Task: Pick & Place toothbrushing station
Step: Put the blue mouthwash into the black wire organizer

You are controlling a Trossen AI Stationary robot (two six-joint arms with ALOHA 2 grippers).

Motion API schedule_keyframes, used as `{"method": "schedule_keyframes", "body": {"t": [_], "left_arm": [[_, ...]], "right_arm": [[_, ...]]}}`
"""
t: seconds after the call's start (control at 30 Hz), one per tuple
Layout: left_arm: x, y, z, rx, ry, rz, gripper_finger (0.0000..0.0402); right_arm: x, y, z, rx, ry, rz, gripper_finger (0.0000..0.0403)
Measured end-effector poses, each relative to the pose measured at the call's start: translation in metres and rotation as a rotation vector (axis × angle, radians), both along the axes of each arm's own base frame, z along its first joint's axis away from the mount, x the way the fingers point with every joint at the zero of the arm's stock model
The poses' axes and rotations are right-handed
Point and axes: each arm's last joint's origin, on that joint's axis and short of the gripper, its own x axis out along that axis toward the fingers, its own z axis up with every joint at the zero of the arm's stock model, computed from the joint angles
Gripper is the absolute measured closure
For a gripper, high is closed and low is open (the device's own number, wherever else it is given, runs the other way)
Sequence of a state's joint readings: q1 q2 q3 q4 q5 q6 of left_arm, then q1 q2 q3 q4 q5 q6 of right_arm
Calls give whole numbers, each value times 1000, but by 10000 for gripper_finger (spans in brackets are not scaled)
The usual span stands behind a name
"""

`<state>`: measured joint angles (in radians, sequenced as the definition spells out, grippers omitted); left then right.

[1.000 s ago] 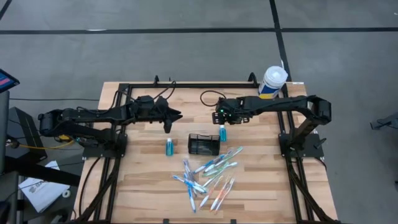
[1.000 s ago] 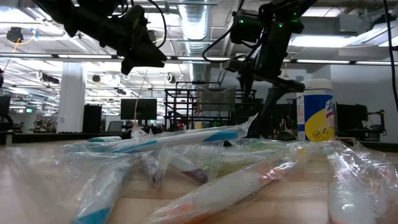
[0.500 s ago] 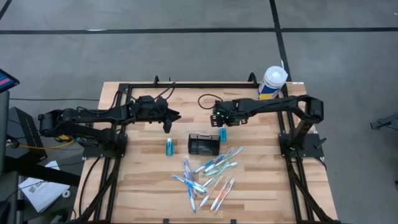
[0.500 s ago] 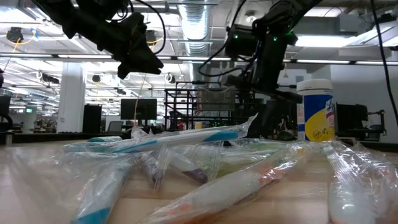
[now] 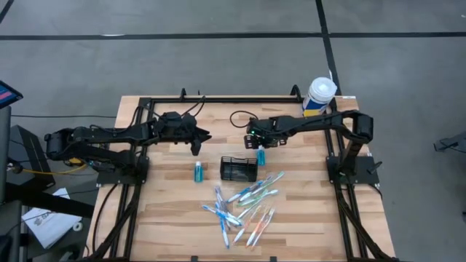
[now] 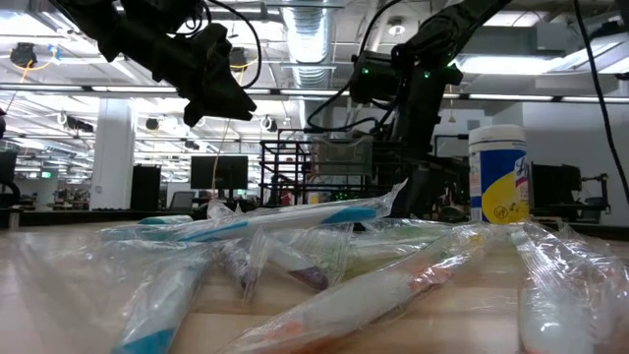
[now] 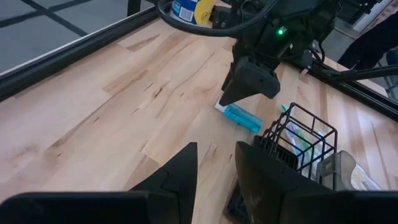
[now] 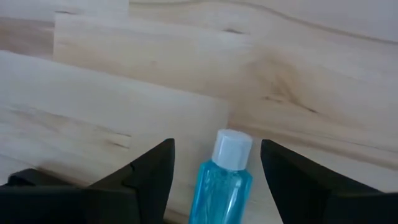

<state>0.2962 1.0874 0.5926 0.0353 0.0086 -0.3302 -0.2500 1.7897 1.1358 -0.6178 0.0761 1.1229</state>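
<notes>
High view | black wire-mesh caddy sits mid-table, seemingly holding only something greenish | right gripper spread wide astride a blue white-capped bottle, ungrasped | left gripper narrowly parted, empty, hovering far-left | bagged toothbrushes lie loose nearside | judged barely started

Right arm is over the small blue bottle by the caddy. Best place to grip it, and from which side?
Grip the blue bottle across its body just below the white cap, coming straight down from above. It lies flat on the wood table, and the right gripper already straddles it with fingers open on either side. The wire caddy sits close beside it, which probably rules out a sideways approach.
</notes>
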Motion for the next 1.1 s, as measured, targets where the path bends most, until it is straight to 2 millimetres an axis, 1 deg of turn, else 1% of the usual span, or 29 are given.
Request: {"method": "schedule_keyframes", "body": {"t": [0.27, 0.37, 0.47, 0.73, 1.1], "left_arm": [[0, 0, 0, -11, 0, 5, 298], [0, 0, 0, -15, -1, 7, 298], [0, 0, 0, -16, 0, 8, 298], [0, 0, -1, -18, 4, 8, 298], [-1, 0, -2, -22, 16, 8, 298]], "right_arm": [[0, 0, 0, -15, 5, 5, 209], [-1, 4, -7, -10, -17, 13, 216], [-6, 9, -17, 25, -19, 5, 217], [-12, 18, -30, 53, -17, 3, 205], [-13, 14, -31, 33, -35, -15, 221]]}}
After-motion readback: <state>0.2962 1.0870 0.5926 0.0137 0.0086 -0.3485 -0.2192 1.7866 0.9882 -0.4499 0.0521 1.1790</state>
